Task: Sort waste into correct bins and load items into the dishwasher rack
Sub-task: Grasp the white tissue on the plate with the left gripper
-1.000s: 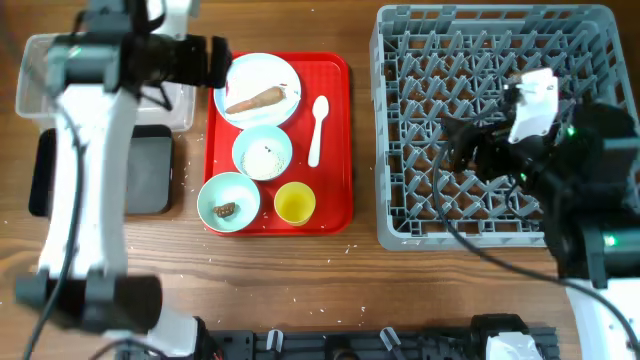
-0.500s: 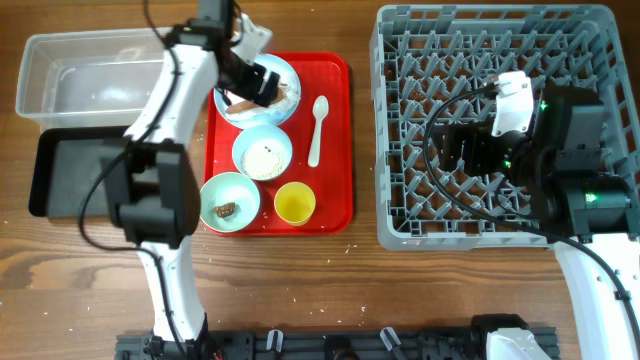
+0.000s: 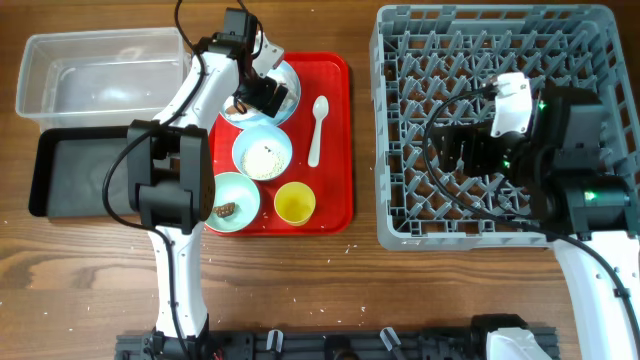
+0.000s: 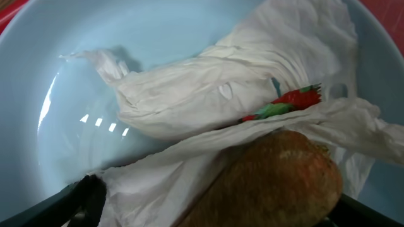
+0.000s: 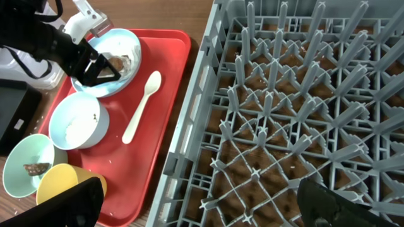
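rack (image 3: 383,140): right side; right gripper (image 3: 452,150) hung over it, spread wide, nothing held
plate (image 4: 95,57): far end of red tray (image 3: 335,150); left arm nearer
left gripper (image 3: 258,97): spread wide, nothing held, low over plate
stick (image 4: 278,176): laid on paper (image 4: 208,94), between left jaws, long axis slanted

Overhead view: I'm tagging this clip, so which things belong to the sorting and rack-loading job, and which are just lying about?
Job: carrot-like stick, crumpled paper, red scrap, blue plate, rice, small bowl, brown chunk, mint bowl, yellow cup, white spoon, clear tub, black tray, grey rack.
Lying about: red serving tray, wooden table.
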Motion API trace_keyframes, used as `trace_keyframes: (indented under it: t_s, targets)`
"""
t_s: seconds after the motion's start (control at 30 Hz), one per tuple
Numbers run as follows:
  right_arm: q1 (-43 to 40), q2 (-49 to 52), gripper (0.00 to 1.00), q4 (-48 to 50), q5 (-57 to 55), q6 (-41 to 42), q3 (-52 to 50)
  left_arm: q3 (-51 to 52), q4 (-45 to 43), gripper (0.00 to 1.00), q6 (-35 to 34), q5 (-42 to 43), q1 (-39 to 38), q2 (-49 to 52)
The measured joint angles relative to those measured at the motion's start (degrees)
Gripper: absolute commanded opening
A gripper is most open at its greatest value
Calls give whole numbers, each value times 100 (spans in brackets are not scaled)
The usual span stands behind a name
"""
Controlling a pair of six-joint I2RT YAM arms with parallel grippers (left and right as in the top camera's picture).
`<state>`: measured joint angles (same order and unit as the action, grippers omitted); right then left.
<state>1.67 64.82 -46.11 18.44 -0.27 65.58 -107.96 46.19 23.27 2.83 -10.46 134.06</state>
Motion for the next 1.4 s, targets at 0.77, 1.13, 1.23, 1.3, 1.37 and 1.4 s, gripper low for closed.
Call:
trace_keyframes:
  t_s: [0.77, 1.13, 1.23, 1.3, 1.37, 1.4]
  targets:
    - [0, 140, 100, 0, 0, 2, 0, -44, 297, 4, -549, -284, -184, -238]
    - [0, 140, 99, -2, 0, 2, 0, -103, 671, 74, -782, -343, -181, -658]
    - [0, 140, 100, -2, 0, 2, 0, -103, 682, 50, -841, -343, -181, -658]
    - [0, 140, 100, -2, 0, 2, 0, -105, 654, 40, -903, -343, -181, -658]
    - [0, 140, 100, -2, 0, 2, 0, -105, 527, 39, -907, -343, -181, -658]
    - [0, 140, 100, -4, 0, 2, 0, -103, 428, 43, -905, -343, -175, -658]
